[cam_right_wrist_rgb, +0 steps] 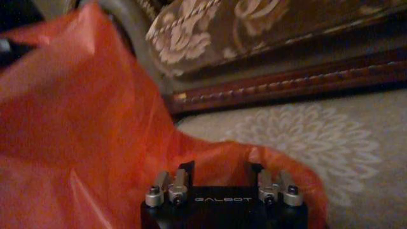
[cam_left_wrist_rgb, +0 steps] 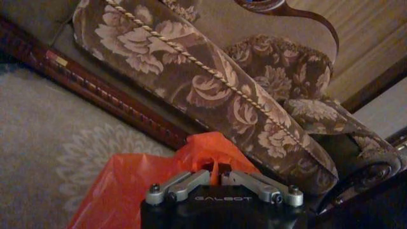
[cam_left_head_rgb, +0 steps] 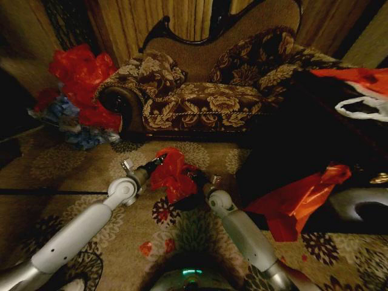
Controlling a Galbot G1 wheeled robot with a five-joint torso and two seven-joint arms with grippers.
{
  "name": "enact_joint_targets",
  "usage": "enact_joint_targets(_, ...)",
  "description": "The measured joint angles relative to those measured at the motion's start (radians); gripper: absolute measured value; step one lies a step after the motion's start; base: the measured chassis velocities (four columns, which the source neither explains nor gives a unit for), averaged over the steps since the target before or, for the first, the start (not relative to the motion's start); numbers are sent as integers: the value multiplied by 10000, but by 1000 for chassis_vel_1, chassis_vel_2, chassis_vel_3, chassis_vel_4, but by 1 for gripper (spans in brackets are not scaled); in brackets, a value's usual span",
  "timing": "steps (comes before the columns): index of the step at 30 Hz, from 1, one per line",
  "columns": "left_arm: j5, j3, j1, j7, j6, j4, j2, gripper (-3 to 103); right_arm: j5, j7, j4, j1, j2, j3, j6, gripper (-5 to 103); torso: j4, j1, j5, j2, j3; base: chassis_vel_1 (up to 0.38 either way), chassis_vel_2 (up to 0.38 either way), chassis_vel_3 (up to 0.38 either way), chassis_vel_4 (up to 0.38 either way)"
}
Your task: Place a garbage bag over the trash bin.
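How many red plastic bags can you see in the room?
3, maybe more hidden: the garbage bag held by the left gripper; a bigger red-orange bag on the right; a red plastic heap left of the sofa.

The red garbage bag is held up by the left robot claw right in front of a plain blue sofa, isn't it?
Not quite. The sofa isn't plain blue; the head view shows brown fabric with a cream flower pattern. The rest holds: the left claw holds the garbage bag in front of it.
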State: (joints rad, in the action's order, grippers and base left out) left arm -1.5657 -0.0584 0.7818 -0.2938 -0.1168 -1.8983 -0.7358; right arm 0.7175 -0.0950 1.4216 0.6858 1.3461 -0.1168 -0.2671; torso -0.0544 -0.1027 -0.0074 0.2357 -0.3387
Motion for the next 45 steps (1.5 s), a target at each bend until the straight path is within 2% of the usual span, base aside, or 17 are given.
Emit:
enact_joint_targets(3,-8,11,5,6,3,13,-23,0,-100,167,-302,-200,96,-145,-63,44,0,0,0,0,0,0,0,0,0)
enact_joint_targets(4,-18,26,0,9,4,32,-47,0,-205,273,-625,-415,202,-283,-175,33,0,0,0,0,0,0,0,0,0)
enact_joint_targets(6,-34,37,-20,11,5,47,-67,0,-265,274,-819,-558,260,-382,-253,33,0,0,0,0,0,0,0,0,0)
enact_joint_targets(7,-63,44,-54,17,7,56,-86,0,-327,180,-997,-737,315,-533,-423,27,0,0,0,0,0,0,0,0,0)
enact_joint_targets(8,-63,44,-54,17,7,56,-86,0,-327,180,-997,-737,315,-533,-423,27,0,0,0,0,0,0,0,0,0)
enact_joint_targets(12,-176,70,-134,48,7,69,-176,0,-314,-317,-1184,-1275,220,-1088,-1435,6,0,0,0,-1,1,0,0,0,0)
enact_joint_targets(16,-186,111,-151,131,7,100,-244,0,-260,-505,-1615,-1611,150,-1465,-1961,1,0,0,1,-2,1,0,0,0,0)
enact_joint_targets(29,56,616,-210,290,58,188,-533,0,-429,-436,-2580,-1855,213,-1643,-2116,0,0,1,0,-1,1,0,0,0,0)
enact_joint_targets(35,91,747,-383,291,67,315,-689,0,-397,-440,-1951,-1775,-88,-1383,-2329,-3,6,1,4,-2,0,0,0,0,0)
enact_joint_targets(37,59,731,-435,290,70,399,-709,0,-117,-450,-793,-1575,-697,-1168,-2748,5,-2,1,-4,-2,1,0,0,0,0)
enact_joint_targets(39,47,720,-449,292,71,439,-711,0,10,-460,-313,-1481,-931,-1095,-2873,5,-3,1,0,-1,1,0,0,0,0)
enact_joint_targets(42,21,706,-467,286,72,576,-720,0,369,-546,1063,-1052,-1521,-678,-2992,20,-2,1,1,-2,1,0,0,0,0)
enact_joint_targets(43,21,706,-467,286,72,576,-720,0,369,-546,1063,-1052,-1521,-678,-2992,20,-2,1,1,-2,1,0,0,0,0)
enact_joint_targets(45,14,717,-477,252,72,682,-739,0,862,-512,1826,-698,-1831,-351,-2904,31,1,1,1,-1,1,0,0,0,0)
